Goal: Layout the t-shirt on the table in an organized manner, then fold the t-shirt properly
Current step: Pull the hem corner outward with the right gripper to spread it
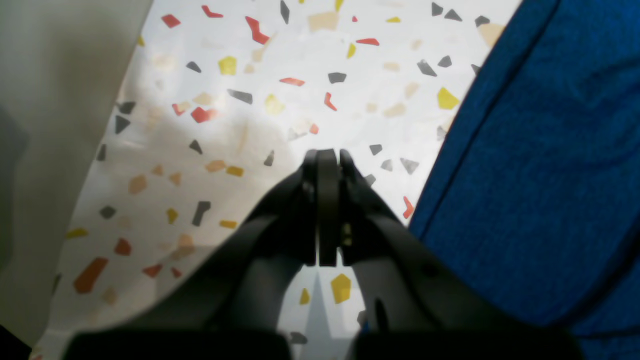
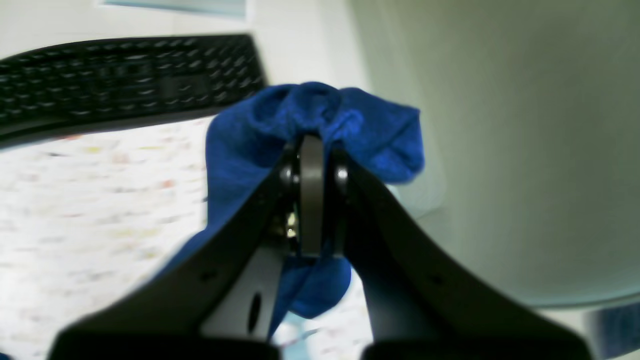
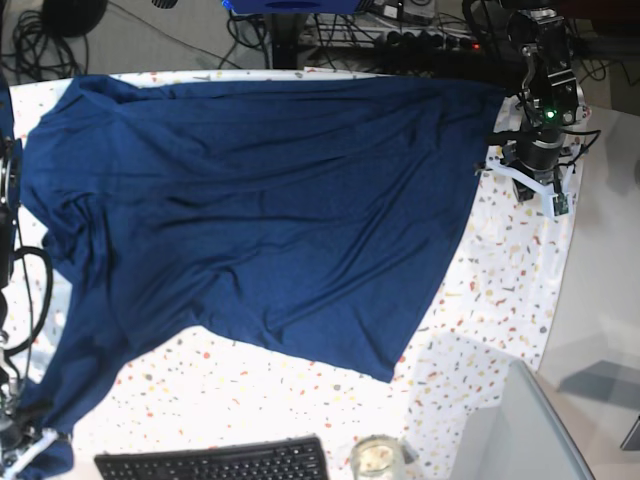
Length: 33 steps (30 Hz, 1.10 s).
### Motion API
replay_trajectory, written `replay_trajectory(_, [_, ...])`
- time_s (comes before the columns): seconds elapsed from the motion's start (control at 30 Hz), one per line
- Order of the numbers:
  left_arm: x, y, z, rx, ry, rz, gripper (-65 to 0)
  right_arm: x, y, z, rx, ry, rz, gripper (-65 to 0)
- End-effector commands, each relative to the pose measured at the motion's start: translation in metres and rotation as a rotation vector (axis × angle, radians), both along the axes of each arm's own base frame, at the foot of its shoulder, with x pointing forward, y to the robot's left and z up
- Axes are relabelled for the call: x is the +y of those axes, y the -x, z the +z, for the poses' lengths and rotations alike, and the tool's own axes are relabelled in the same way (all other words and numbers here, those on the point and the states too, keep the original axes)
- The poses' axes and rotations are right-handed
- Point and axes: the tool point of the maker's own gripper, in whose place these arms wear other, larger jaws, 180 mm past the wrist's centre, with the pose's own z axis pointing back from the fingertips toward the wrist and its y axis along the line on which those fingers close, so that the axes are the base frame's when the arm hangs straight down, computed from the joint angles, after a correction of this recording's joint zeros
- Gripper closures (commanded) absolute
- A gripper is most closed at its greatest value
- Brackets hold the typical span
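Observation:
The dark blue t-shirt [image 3: 250, 200] lies spread over most of the speckled table [image 3: 500, 290], with some wrinkles and a slanted lower edge. At the base view's bottom left, my right gripper [image 3: 28, 445] holds a corner of the shirt. In the right wrist view this gripper [image 2: 312, 145] is shut on a bunched fold of the t-shirt [image 2: 250, 130], lifted off the table. My left gripper [image 1: 327, 152] is shut with nothing between its fingers. It hovers over bare table [image 1: 250, 125] just beside the t-shirt's edge [image 1: 540, 165]. In the base view the left gripper [image 3: 535, 170] is at the shirt's upper right corner.
A black keyboard [image 3: 215, 462] lies at the table's front edge, with a glass jar [image 3: 378, 458] right of it. The keyboard [image 2: 125, 75] also shows beyond the right gripper. A grey panel [image 3: 510, 430] stands at the bottom right. Cables and equipment [image 3: 400, 30] crowd the far side.

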Motion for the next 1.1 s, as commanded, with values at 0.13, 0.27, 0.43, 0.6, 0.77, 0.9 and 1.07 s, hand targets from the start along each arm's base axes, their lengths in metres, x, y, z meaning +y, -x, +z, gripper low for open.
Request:
replay_trajectory(0.13, [0.004, -0.003, 0.009, -0.032, -0.017, -0.005, 0.0, 0.013, -0.008, 0.013, -0.027, 0.101, 0.028, -0.3])
replay_trajectory(0.27, [0.004, -0.004, 0.01, -0.035, -0.018, -0.006, 0.0, 0.025, -0.001, -0.012, 0.009, 0.085, 0.046, -5.7])
replay_trajectory(0.43, [0.0, -0.005, 0.009, -0.033, -0.015, -0.013, 0.0, 0.03, 0.001, -0.019, 0.028, 0.074, 0.049, -40.1])
replay_trajectory(0.6, [-0.022, -0.023, 0.029, -0.096, -0.011, -0.067, 0.0, 0.02, 0.02, -0.019, 0.084, 0.055, -0.011, -53.7])
replay_trajectory(0.77, [-0.09, -0.077, 0.039, -0.154, 0.036, -0.245, 0.0, 0.016, 0.07, -0.049, 0.196, 0.019, -0.026, -15.8])
replay_trajectory(0.9, [-0.143, -0.113, 0.022, -0.116, 0.077, -0.373, 0.0, 0.021, 0.113, -0.109, 0.346, -0.061, -0.023, -3.3])
replay_trajectory(1.07, [-0.169, -0.128, -0.019, 0.017, 0.074, -0.456, 0.0, 0.025, 0.147, -0.157, 0.461, -0.117, -0.014, -0.2])
